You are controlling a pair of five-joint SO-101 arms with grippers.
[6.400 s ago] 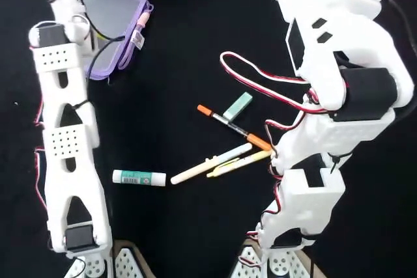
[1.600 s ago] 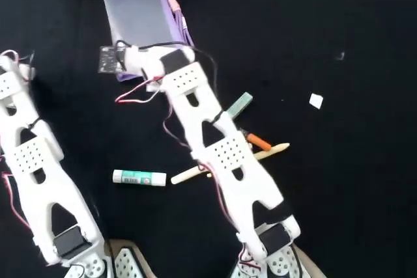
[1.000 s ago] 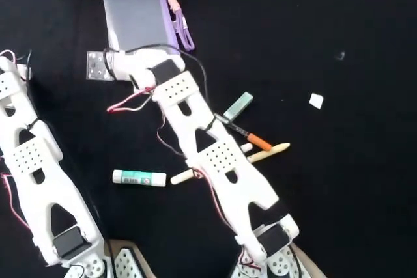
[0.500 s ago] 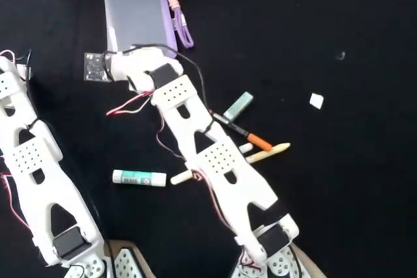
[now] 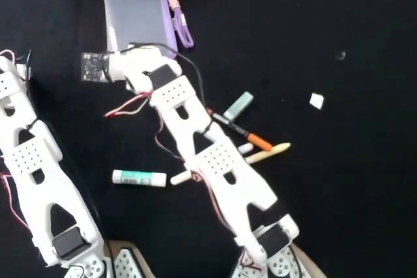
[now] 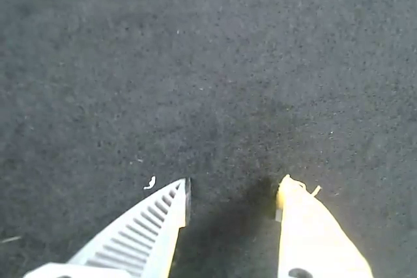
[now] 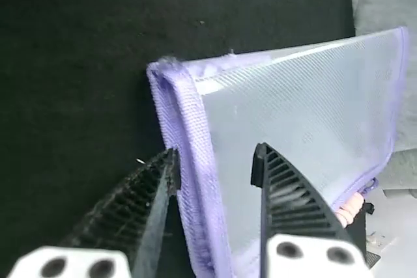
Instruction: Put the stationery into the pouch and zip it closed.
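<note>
- Black cloth-covered table [image 5: 339, 180]: bears everything listed below.
- White right arm [image 5: 202, 151]: lies diagonally across the middle of the table. Its wrist is at the near end of the pouch and it covers parts of the pens.
- White left arm [image 5: 39, 161]: runs along the left side, with its far end cut off by the edge of the high view.
- Translucent mesh pouch with purple trim [image 5: 133, 14]: lies flat at the table's far edge with a purple and pink strap [image 5: 181, 24] beside it. Whether the zip is open or shut cannot be made out.
- Right gripper [image 7: 215, 161]: dark ribbed fingers apart, one on each side of the pouch's purple edge. Whether they touch it is unclear.
- Left gripper [image 6: 231, 193]: pale fingers apart, above bare cloth.
- Black pen with orange cap [image 5: 244, 133]: one end is hidden under the right arm.
- Cream-yellow pen [image 5: 268, 153]: half covered by the right arm.
- Second cream pen [image 5: 180, 177]: only its two ends show.
- White glue stick with green label [image 5: 139, 178]: fully visible between the arms.
- Mint-green rectangular eraser [image 5: 238, 105]: just beside the black pen.
- Small white scrap [image 5: 316, 101]: lies apart on the right and is too small to identify.
- All stationery lies outside the pouch, well apart from it.
</note>
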